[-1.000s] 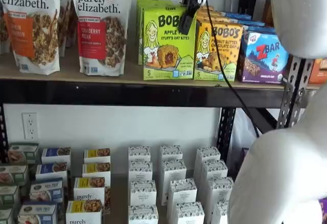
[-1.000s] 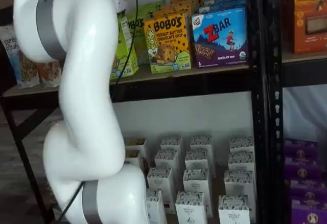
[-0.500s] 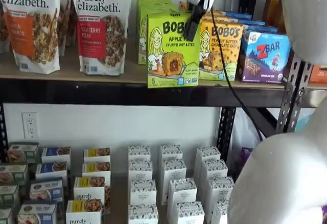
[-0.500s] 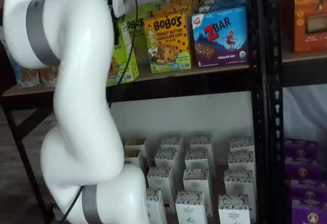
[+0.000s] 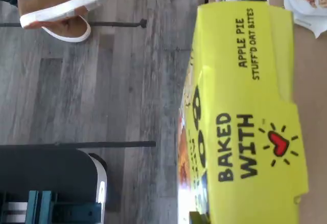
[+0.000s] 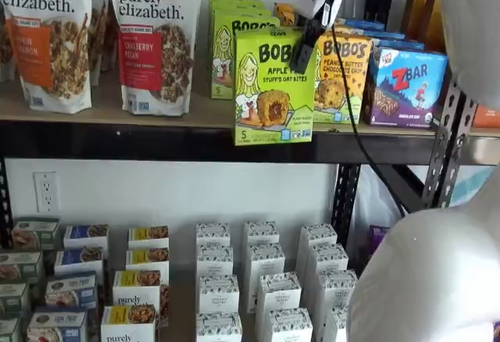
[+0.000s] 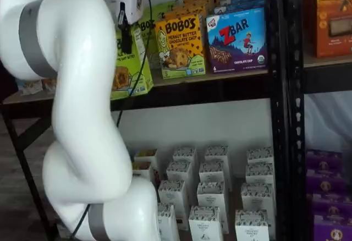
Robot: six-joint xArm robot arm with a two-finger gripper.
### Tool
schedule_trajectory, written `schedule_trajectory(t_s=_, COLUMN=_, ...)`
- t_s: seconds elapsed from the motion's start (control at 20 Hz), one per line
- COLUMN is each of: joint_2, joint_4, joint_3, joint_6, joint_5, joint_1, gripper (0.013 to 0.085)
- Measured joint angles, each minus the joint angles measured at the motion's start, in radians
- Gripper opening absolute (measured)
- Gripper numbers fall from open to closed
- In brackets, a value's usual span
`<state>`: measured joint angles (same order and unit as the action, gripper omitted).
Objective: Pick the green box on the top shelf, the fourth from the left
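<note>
The green box (image 6: 273, 84) is a lime-green Bobo's Apple Pie carton, upright, and pulled forward out of its row. Its lower edge hangs in front of the black front beam of the top shelf (image 6: 141, 143). My gripper (image 6: 301, 65) comes down from above and is shut on the box's top right. The box (image 7: 129, 67) and gripper (image 7: 126, 49) also show in a shelf view, partly behind my white arm. In the wrist view the box's top panel (image 5: 245, 116) reads "BAKED WITH", with grey floor beyond it.
More green boxes (image 6: 234, 26) stand behind the held one. Right of it are the orange Bobo's box (image 6: 341, 76) and blue Zbar box (image 6: 406, 84); left are granola bags (image 6: 156, 37). White cartons (image 6: 266, 279) fill the lower level. A shoe (image 5: 56, 9) is on the floor.
The green box has come forward out of the row with the gripper, drifting right and slightly lower in a shelf view. It now overlaps the front beam.
</note>
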<state>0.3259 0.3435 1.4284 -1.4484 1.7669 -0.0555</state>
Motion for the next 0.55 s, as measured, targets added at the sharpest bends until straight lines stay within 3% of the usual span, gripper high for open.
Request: schedule_trajectory(t_s=0.55, joint_2=0.037, joint_4=-0.005, joint_3=-0.055, joint_6=-0.018, joint_5=-0.017, joint_1=0.012, gripper=0.0250)
